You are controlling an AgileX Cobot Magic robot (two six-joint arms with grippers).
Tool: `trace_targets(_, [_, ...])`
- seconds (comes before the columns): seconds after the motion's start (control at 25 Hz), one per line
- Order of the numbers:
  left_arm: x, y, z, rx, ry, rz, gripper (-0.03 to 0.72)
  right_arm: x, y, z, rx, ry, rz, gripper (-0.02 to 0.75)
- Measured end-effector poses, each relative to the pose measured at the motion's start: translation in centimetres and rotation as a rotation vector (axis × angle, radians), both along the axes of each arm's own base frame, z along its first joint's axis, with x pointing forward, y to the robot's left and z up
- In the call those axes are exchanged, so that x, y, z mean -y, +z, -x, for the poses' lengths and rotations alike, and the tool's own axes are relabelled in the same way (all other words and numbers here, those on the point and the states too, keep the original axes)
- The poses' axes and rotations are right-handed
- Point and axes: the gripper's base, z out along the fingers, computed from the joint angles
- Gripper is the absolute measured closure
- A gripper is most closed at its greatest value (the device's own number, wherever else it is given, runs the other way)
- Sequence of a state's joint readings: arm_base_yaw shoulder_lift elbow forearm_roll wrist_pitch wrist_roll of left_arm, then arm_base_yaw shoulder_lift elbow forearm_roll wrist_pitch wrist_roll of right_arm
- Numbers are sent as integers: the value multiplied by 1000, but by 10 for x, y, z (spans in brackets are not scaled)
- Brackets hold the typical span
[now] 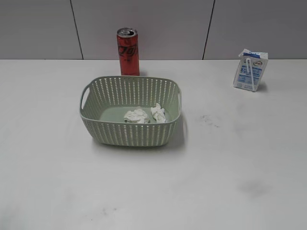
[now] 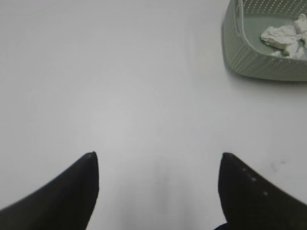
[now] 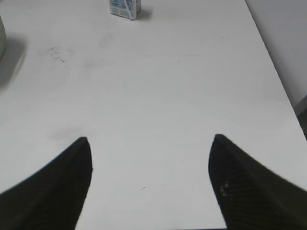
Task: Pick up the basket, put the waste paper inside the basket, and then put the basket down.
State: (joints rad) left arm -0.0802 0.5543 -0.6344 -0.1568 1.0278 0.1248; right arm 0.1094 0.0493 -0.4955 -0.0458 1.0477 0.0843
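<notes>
Pale green slotted plastic basket (image 1: 130, 111) stands on the white tabletop (image 1: 230, 167).
Crumpled white waste paper (image 1: 145, 115) lies inside; left gripper (image 2: 158, 155) and right gripper (image 3: 149, 139) are both released, empty.

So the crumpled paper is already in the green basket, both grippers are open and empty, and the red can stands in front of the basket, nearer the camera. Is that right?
Not quite. The red can stands behind the basket, by the back wall, as the exterior view shows. The rest holds: the waste paper lies inside, and the left gripper and right gripper are open and empty.
</notes>
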Motion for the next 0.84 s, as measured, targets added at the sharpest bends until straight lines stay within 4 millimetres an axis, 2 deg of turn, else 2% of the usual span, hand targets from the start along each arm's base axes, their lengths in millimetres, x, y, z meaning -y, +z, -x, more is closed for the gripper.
trace_targets(0.28, [-4,-27,53,134,-6,6,101,0,0,0,-1,0,0,167])
trace_targets(0.48, [-7,-26,76,284,-4,11,102,0,0,0,-1,0,1,167])
trace_targets(0.64, [-8,-26,87,355,0,9,106,0,0,0,-1,0,1,167])
trace_targets(0.84, [-9,-27,88,358,1,5,112,0,0,0,-1,0,2,167])
